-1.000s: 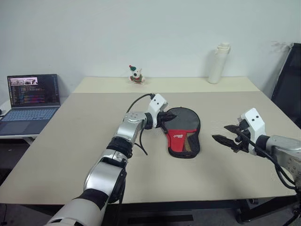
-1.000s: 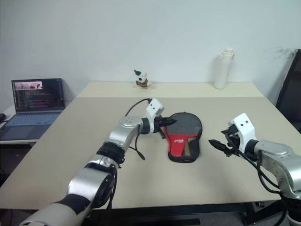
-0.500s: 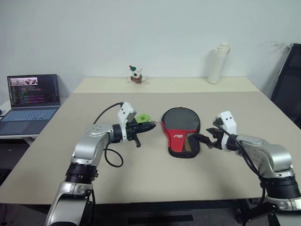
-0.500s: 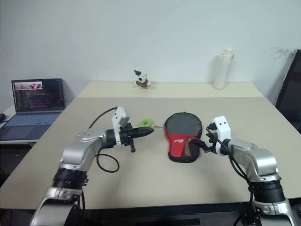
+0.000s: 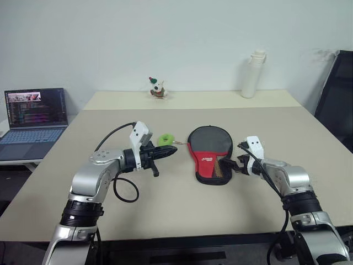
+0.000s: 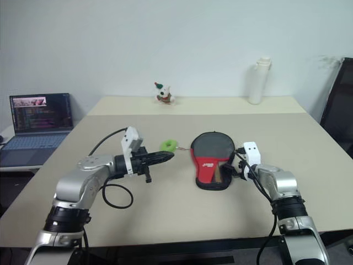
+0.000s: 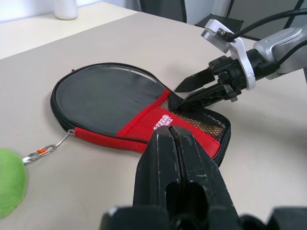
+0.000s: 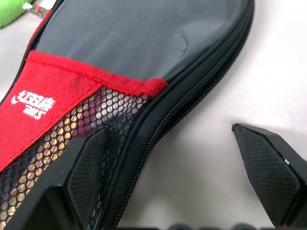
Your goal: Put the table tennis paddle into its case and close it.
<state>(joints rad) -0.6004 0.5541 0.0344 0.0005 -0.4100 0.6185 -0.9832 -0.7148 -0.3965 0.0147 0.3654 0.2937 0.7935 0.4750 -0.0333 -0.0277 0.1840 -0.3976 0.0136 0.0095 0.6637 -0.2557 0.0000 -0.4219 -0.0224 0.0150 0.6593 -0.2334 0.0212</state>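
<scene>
Nearby, my wide-open right gripper (image 7: 192, 93) straddled the case (image 5: 210, 155) edge, holding nothing; my shut, empty left gripper (image 5: 170, 152) hovered beside a green ball (image 5: 165, 140).

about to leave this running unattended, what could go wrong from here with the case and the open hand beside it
1. The open right hand has one finger over the mesh pocket of the black and red fabric paddle case; closing could snag mesh or slide the case instead of gripping it.
2. The shut left hand sits apart from the case, so nothing steadies it.
3. The green fuzzy ball on the zipper chain could catch.
</scene>
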